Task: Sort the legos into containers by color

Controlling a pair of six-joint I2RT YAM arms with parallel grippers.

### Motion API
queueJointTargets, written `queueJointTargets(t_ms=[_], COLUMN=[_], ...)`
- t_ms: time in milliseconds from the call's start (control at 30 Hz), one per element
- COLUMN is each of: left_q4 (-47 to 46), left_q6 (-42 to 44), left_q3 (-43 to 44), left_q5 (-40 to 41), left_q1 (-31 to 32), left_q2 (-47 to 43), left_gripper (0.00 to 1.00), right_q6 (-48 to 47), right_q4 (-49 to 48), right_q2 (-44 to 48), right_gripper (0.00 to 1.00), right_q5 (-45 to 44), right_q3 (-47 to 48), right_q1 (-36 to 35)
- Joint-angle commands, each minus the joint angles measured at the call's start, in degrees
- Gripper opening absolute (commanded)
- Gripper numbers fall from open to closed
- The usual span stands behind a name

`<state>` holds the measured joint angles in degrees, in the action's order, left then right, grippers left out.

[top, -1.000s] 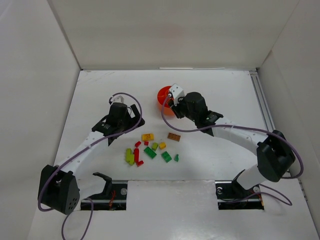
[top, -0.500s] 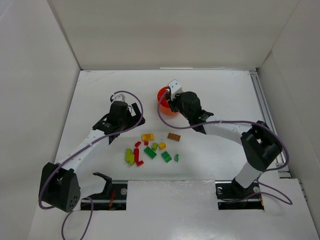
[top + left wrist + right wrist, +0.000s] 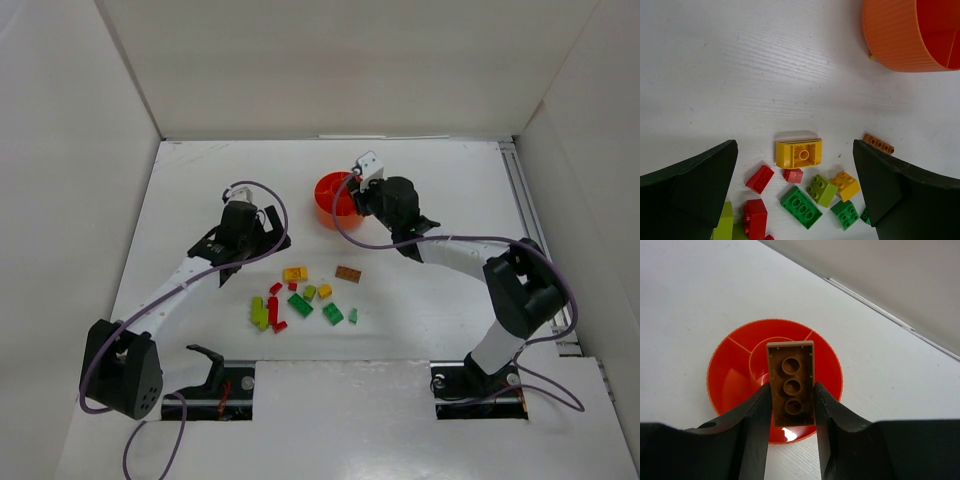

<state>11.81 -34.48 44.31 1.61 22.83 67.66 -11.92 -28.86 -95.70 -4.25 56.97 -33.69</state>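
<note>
White walled table [image 3: 200,180]: my right gripper [image 3: 792,392] clamps a brown brick [image 3: 791,365] by its long sides over the orange dish [image 3: 725,375]. Light, rigid and slick, I judge, so the flat sides grip best. My left gripper [image 3: 794,150] gapes above the loose legos [image 3: 800,202].

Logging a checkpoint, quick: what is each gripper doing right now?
Left gripper: open, holding nothing, above the loose legos.
Right gripper: closed on a brown brick, near the orange dish.

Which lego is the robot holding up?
The brown brick pinched in the right gripper, near the orange dish. The other legos lie on the table.
</note>
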Motion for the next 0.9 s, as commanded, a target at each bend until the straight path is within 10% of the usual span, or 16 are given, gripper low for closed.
queueJointTargets(t_ms=[0,867], left_q4=[-1.6,-1.1], left_q6=[1.1,1.1], left_q3=[2.5,2.5], left_q5=[0.2,0.2], left_q1=[0.3,0.3], left_q2=[0.1,-0.4], left_gripper=[0.99,0.99], right_q6=[-1.1,1.6], right_q4=[-5.9,-11.7], right_q2=[0.3,-4.8], right_gripper=[0.32,0.48], right_q5=[7.6,8.7], right_q3=[-0.7,-4.1], right_q1=[0.7,2.3])
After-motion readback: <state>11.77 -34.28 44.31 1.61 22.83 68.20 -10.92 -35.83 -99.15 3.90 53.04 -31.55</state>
